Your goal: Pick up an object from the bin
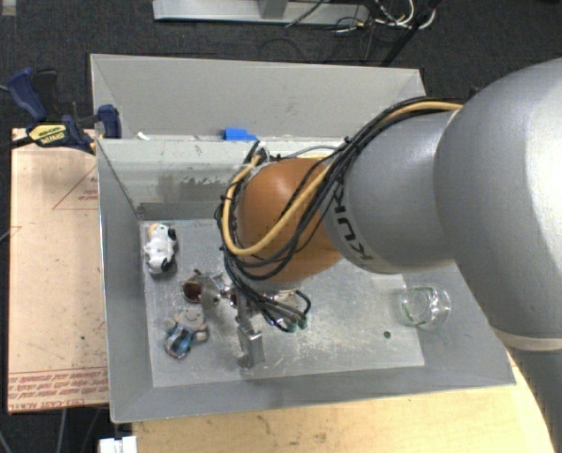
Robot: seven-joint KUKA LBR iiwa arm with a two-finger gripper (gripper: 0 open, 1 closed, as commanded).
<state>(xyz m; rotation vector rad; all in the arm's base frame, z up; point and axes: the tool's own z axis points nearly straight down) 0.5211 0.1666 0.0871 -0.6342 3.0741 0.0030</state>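
Four loose things were counted on the floor of the grey bin (121,281): one white-and-black toy figure (158,248), one dark brown piece (194,289), one blue-and-grey piece (179,340) and one clear glassy piece (424,305). No two were alike.

All places were taken from the toy figure, which lay close to the bin's view-left wall, toward the far side of the floor.
- Dark brown piece: near the figure, a little to view-right and toward the near wall.
- Blue-and-grey piece: farther from the figure in the same direction, close to the near wall.
- Clear glassy piece: well apart from the figure, far across the floor to view-right.
- Tool (251,345): to view-right of the figure and toward the near wall, its tip down at the floor, just beside the blue-and-grey piece on that piece's view-right and near the dark brown piece.

One arm (507,187) reached in, with one orange cover (281,210) at its wrist and a bundle of cables (239,253) looped over it. The cover and cables hung above the tool, to view-right of the figure.

Tool state: whether it stood wide or narrow could not be told.
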